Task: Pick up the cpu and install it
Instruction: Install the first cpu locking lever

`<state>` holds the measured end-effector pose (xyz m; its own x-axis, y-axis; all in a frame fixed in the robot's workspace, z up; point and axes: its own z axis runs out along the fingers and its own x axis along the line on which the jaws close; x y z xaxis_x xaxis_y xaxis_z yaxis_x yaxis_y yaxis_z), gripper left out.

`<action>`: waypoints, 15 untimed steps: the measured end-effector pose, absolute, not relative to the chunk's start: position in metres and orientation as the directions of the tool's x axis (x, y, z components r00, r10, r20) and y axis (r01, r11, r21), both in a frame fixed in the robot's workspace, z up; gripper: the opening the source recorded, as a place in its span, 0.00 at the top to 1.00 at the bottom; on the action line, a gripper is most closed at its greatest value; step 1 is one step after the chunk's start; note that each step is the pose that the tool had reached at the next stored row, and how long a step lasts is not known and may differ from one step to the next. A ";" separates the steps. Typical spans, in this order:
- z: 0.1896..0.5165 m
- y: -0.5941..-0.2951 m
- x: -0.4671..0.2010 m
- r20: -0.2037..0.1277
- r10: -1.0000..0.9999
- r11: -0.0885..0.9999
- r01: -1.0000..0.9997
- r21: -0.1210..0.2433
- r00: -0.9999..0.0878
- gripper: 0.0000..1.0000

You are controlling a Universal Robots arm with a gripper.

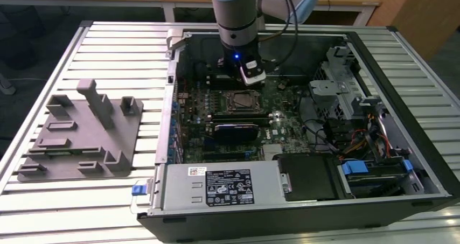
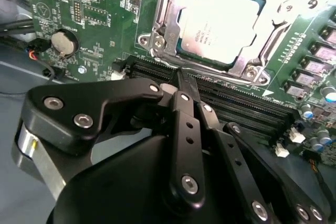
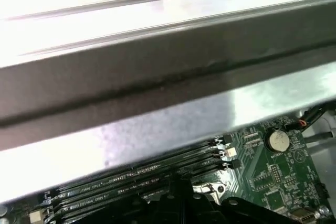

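The cpu (image 2: 220, 24), a flat square chip with a silvery lid, lies inside the metal-framed socket (image 2: 157, 38) on the green motherboard. In the exterior view the socket (image 1: 239, 100) sits in the middle of the open computer case, and my gripper (image 1: 249, 77) hangs just beyond it, above the board. In the second wrist view the black linkage fingers meet at a point over the memory slots (image 2: 247, 111) beside the socket. My gripper (image 2: 177, 75) is shut with nothing between its fingers. Its tip (image 3: 181, 182) also appears in the first wrist view.
A grey plastic fixture (image 1: 79, 131) stands on the slatted table at the exterior view's left. The power supply (image 1: 215, 185) fills the case's near side, drive bays and cables (image 1: 359, 120) its right. A coin battery (image 2: 64, 43) sits on the board. The case wall (image 3: 157, 87) is close.
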<state>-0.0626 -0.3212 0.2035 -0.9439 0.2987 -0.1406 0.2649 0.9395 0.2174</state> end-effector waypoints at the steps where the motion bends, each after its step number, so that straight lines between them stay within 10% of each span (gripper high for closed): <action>1: 0.205 -0.321 -0.063 -0.142 0.298 0.940 0.265 0.214 -0.944 0.89; 15: 0.212 -0.321 -0.061 -0.182 0.273 0.961 0.276 0.010 -0.945 0.89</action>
